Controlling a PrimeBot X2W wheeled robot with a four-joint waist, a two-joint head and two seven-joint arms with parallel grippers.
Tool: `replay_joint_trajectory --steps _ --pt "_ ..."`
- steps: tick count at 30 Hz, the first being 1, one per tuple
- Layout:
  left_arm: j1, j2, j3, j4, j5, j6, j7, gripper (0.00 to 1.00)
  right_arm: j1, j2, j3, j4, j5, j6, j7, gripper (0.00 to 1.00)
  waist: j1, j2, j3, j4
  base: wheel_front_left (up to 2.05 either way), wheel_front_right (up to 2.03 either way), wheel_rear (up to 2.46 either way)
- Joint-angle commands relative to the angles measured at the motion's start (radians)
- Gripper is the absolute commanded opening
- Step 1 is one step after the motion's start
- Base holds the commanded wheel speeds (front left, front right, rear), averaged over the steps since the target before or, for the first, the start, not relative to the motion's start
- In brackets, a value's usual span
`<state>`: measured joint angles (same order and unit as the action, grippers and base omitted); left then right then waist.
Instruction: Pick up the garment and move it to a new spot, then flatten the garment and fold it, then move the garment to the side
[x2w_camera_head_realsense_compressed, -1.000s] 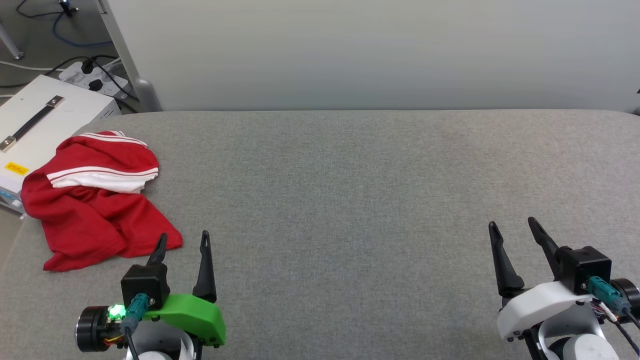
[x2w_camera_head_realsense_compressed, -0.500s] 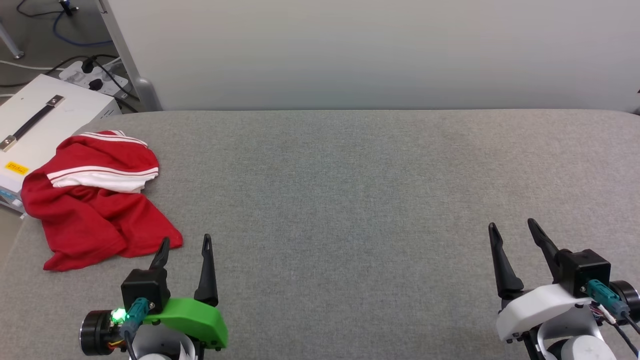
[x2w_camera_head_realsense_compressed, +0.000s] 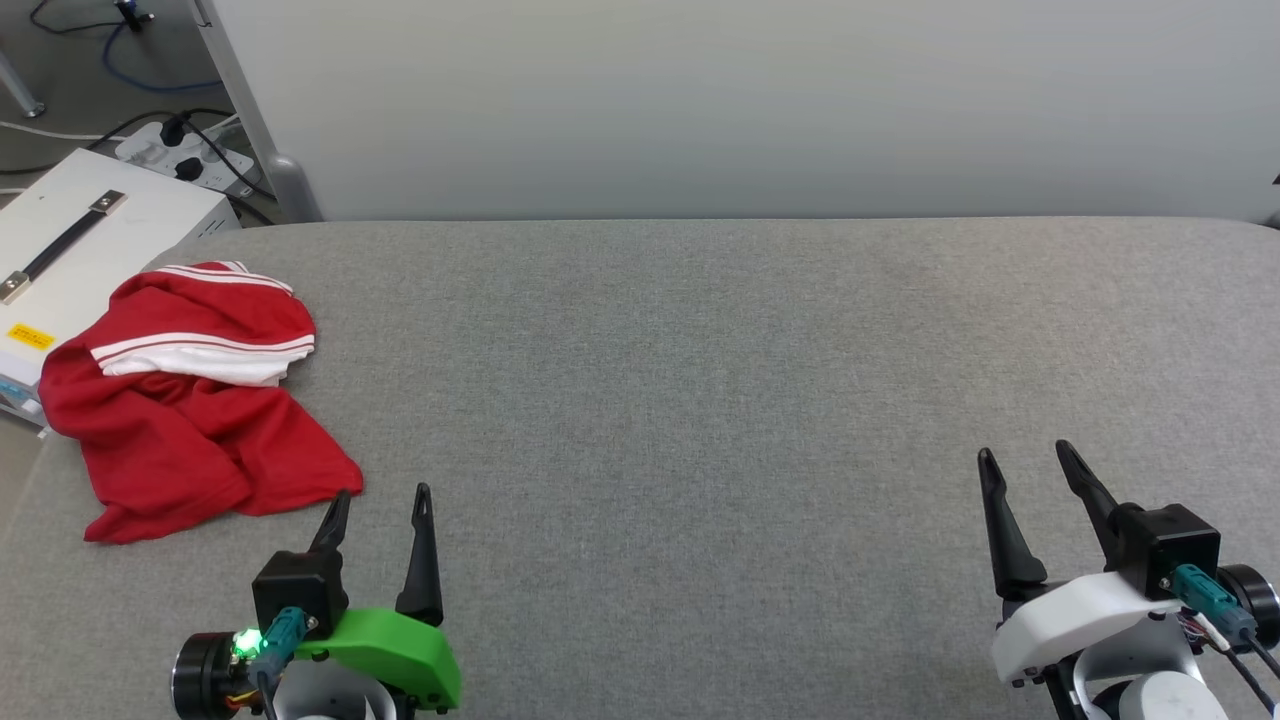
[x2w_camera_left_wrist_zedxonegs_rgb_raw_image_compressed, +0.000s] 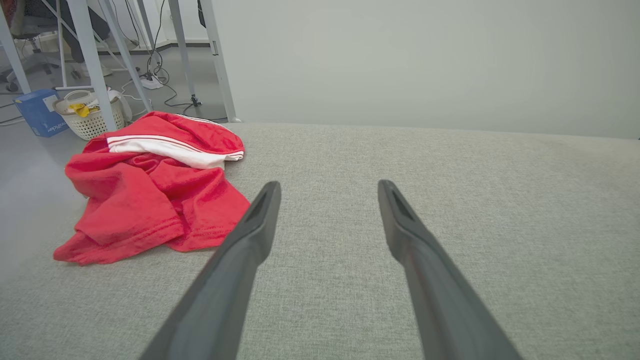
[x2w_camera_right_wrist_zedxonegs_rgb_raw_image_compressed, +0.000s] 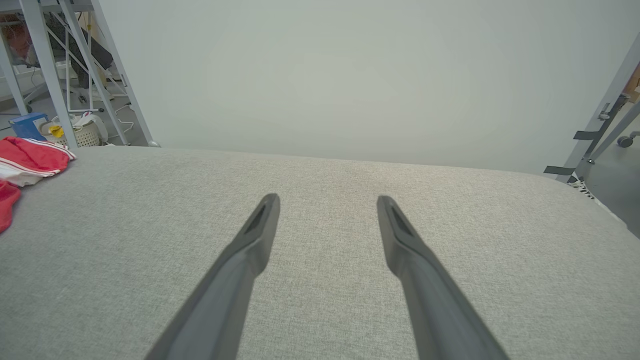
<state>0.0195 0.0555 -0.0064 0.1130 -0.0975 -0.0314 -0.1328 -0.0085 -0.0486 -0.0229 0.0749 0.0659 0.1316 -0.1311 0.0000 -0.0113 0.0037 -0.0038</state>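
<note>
Where the garment (x2w_camera_head_realsense_compressed: 190, 400) lies: at 9 o'clock on the grey padded surface (x2w_camera_head_realsense_compressed: 700, 380), reckoned from the robot's station, in a crumpled heap that reaches the left rim.
Garment condition: the red body is bunched in loose folds. One white sleeve with red-and-white striped trim lies across the far part of the heap.
Left gripper (x2w_camera_head_realsense_compressed: 383, 492): at 7 o'clock over the surface on a green-shelled wrist, fingers pointing to 12. The jaws stand moderately apart with nothing between them.
Left gripper to garment: the near hem sits at 11 o'clock from the fingertips, just beside the left finger and apart from it.
Right gripper (x2w_camera_head_realsense_compressed: 1024, 452): at 5 o'clock on a white-shelled wrist. The jaws are parted to a like width and hold nothing. It is well apart from the garment.
White case (x2w_camera_head_realsense_compressed: 90, 230): it has a black handle and sits at 10 o'clock off the left rim. The garment's edge overlaps it in the head view; whether they touch, I cannot tell.
Power strip (x2w_camera_head_realsense_compressed: 185, 155): on the floor at 11 o'clock beyond the case, with plugs seated.
Basket (x2w_camera_left_wrist_zedxonegs_rgb_raw_image_compressed: 90, 112) and blue box (x2w_camera_left_wrist_zedxonegs_rgb_raw_image_compressed: 37, 112): on the floor beyond the garment, among grey frame legs.
</note>
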Motion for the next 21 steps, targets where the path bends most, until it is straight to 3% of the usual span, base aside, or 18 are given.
replay_joint_trajectory --steps 1,21 --pt "-0.004 -0.003 -0.002 0.005 -0.01 -0.007 -0.01 1.0 -0.018 -0.001 -0.002 0.007 -0.001 -0.001 -0.012 1.0 0.0 0.0061 0.0 0.0 0.0 0.0 0.0" --pt "-0.01 -0.004 -0.005 0.026 -0.033 -0.017 -0.051 1.0 -0.028 -0.001 0.016 0.037 0.005 -0.001 -0.054 1.0 0.0 0.0079 0.015 0.015 0.0 0.0 0.0"
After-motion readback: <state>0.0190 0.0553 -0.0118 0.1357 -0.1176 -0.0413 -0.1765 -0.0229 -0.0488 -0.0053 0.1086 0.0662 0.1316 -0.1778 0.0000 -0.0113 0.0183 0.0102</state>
